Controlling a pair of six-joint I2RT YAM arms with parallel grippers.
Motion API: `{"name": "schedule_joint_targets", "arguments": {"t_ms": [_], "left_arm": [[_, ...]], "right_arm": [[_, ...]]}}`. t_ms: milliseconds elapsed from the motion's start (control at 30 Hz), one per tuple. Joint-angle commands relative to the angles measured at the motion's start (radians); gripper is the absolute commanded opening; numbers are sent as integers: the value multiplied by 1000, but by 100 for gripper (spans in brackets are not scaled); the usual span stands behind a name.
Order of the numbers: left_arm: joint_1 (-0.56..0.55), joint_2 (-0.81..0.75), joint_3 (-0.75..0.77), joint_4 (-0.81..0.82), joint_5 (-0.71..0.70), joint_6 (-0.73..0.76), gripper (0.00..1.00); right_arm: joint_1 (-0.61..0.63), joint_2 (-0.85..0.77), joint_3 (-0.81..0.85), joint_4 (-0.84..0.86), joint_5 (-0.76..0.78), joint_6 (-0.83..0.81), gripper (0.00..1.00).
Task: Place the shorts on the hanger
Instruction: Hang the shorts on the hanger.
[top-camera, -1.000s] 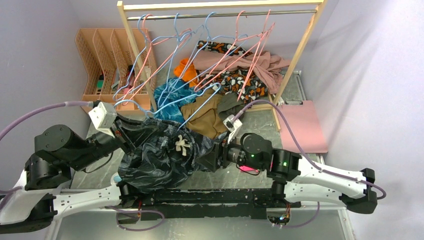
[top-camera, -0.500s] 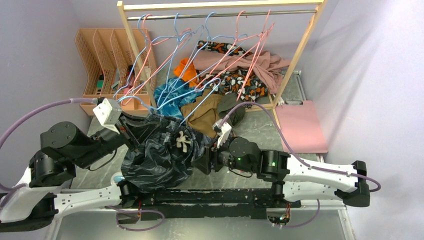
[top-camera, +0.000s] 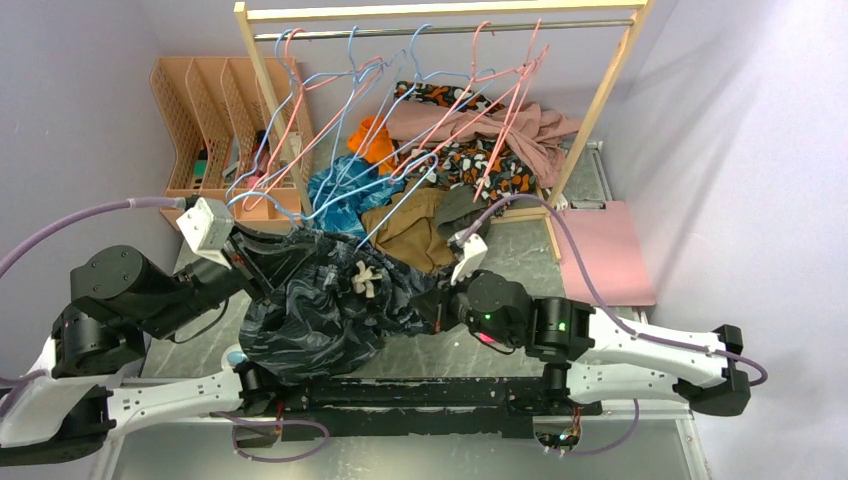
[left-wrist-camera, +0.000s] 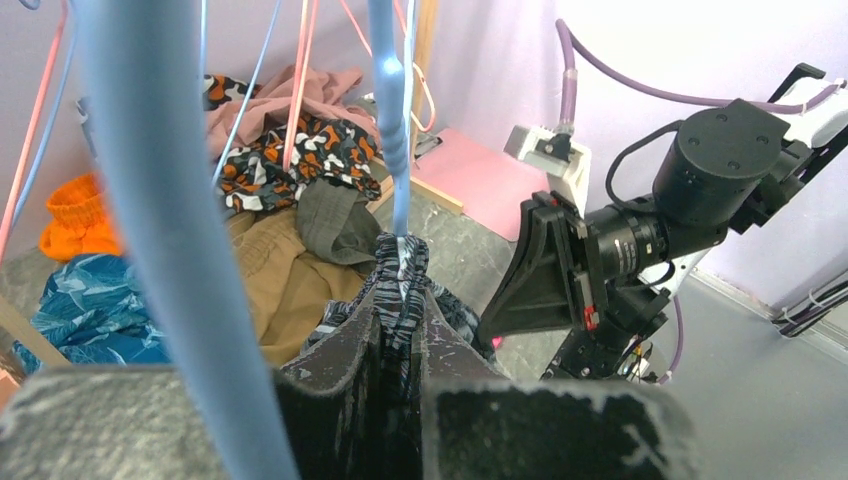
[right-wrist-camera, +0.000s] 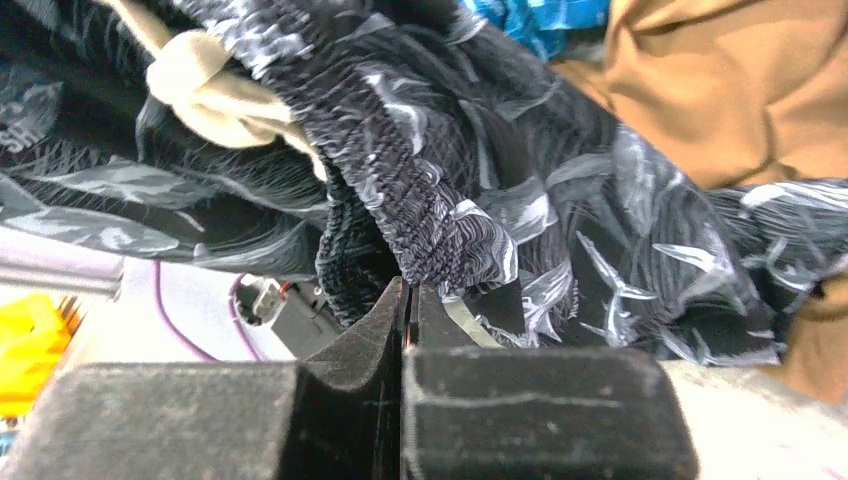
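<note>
The shorts (top-camera: 310, 310), dark with a pale leaf print and a white drawstring (top-camera: 363, 280), hang bunched between both arms. My left gripper (top-camera: 285, 265) is shut on the gathered waistband (left-wrist-camera: 402, 262), which sticks up between its fingers. A light-blue hanger (top-camera: 398, 212) is off the rail at my left gripper, and its wire (left-wrist-camera: 402, 150) meets the waistband just past the left fingertips. My right gripper (top-camera: 437, 305) is at the shorts' right edge, its jaws pressed together under the waistband (right-wrist-camera: 420, 220). It (right-wrist-camera: 408, 285) appears to pinch a thin fold. The drawstring knot (right-wrist-camera: 215, 95) lies upper left.
A wooden rack (top-camera: 440, 12) carries several pink and blue wire hangers. Beneath it lies a clothes pile: teal garment (top-camera: 335, 195), brown garment (top-camera: 405, 235), orange-and-black patterned cloth (top-camera: 480, 165). An orange file organiser (top-camera: 215, 110) stands at back left and a pink board (top-camera: 605, 250) lies right.
My right gripper went from wide open to shut at the shorts' right edge. The left gripper kept its hold and shifted slightly.
</note>
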Motion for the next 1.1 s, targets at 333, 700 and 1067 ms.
{"name": "schedule_joint_targets", "arguments": {"t_ms": [333,700,1067], "left_arm": [[5,-13,19,-68,227,-53,7],[5,-55,-12,-160,400,-65,7],[5,25,-33,-269,437,-40,7]], "right_arm": [[7,-58,136,-306,476,119,0],[5,-91,219,-518,606,247,0],[5,-103,339,-631,568,221,0]]}}
